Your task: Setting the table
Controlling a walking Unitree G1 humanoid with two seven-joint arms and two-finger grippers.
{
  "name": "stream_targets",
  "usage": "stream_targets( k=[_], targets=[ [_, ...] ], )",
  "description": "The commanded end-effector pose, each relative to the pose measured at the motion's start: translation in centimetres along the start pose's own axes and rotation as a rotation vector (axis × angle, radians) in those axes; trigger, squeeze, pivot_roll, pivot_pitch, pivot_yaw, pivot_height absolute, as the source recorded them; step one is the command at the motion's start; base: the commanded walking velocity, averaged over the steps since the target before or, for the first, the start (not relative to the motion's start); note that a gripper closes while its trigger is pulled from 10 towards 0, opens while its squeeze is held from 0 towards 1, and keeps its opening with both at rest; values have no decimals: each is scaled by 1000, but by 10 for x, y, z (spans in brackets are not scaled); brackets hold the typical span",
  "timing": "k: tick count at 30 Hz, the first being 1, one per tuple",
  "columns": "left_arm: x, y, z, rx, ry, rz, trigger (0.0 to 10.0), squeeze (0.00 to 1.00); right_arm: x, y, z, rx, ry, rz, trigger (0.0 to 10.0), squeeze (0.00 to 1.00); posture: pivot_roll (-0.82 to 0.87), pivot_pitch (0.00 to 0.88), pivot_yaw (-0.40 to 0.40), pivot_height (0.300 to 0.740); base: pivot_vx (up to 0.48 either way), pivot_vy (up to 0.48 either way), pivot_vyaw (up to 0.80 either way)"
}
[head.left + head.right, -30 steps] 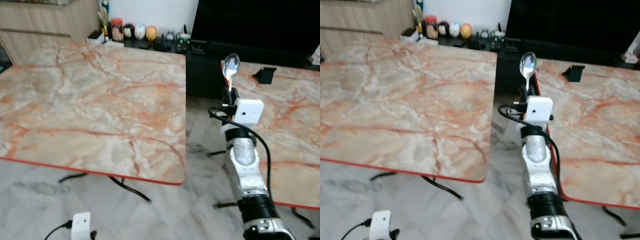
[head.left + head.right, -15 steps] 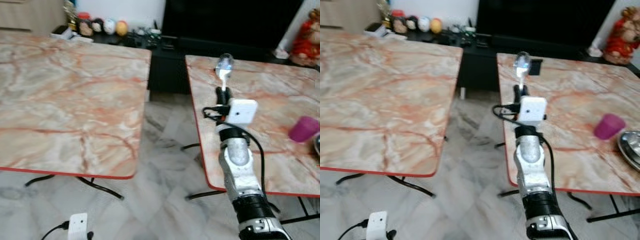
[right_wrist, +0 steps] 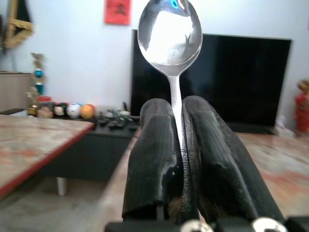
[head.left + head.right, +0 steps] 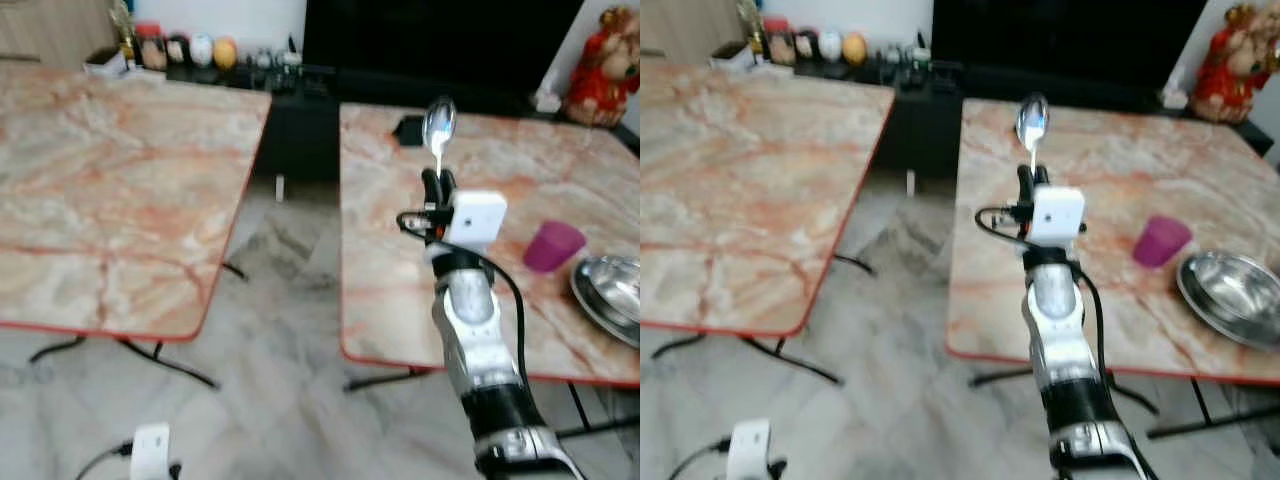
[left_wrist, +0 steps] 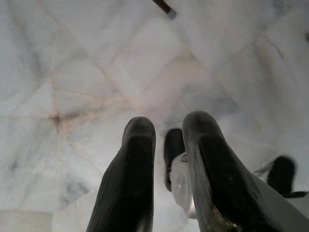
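My right gripper (image 4: 437, 185) is raised over the near left part of the right marble table (image 4: 385, 290), shut on the handle of a steel spoon (image 4: 438, 122) that points forward and slightly up with its bowl foremost. In the right wrist view the spoon (image 3: 169, 30) rises from between the two black fingers (image 3: 154, 145). A purple cup (image 4: 553, 246) stands on that table to the gripper's right, and a steel bowl (image 4: 610, 285) sits beyond it at the right edge. My left gripper (image 5: 169, 125) hangs low over the floor tiles, open with nothing in it.
A second marble table (image 4: 110, 180) stands to the left, with a strip of floor (image 4: 285, 260) between the two. A small black object (image 4: 408, 128) lies at the right table's far edge. Behind are a dark TV cabinet (image 4: 290, 110) with ornaments and a red figurine (image 4: 603, 50).
The view has swung to the right, bringing the right table, purple cup and steel bowl into sight. The right gripper still holds the spoon pointing forward and slightly up.
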State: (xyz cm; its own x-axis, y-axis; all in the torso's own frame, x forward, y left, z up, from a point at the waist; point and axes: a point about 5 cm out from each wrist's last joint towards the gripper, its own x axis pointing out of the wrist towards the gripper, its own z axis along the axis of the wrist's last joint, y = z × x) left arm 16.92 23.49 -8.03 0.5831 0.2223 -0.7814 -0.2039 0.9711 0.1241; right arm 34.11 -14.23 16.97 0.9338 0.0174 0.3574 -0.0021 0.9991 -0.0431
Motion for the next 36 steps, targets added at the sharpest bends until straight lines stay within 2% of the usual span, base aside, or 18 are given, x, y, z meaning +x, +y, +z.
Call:
stream_targets(
  k=[1,36],
  targets=[
    [-1,-9,-4,-3,19,-20,10000,0,0,-10,0,-7,2,-31,10000,0,8,0,-81,740,0,-300,0],
    [-1,-9,-4,14,15,-27,10000,0,1,-10,0,-10,1,-35,10000,0,12,0,-79,740,0,-297,0]
  ],
)
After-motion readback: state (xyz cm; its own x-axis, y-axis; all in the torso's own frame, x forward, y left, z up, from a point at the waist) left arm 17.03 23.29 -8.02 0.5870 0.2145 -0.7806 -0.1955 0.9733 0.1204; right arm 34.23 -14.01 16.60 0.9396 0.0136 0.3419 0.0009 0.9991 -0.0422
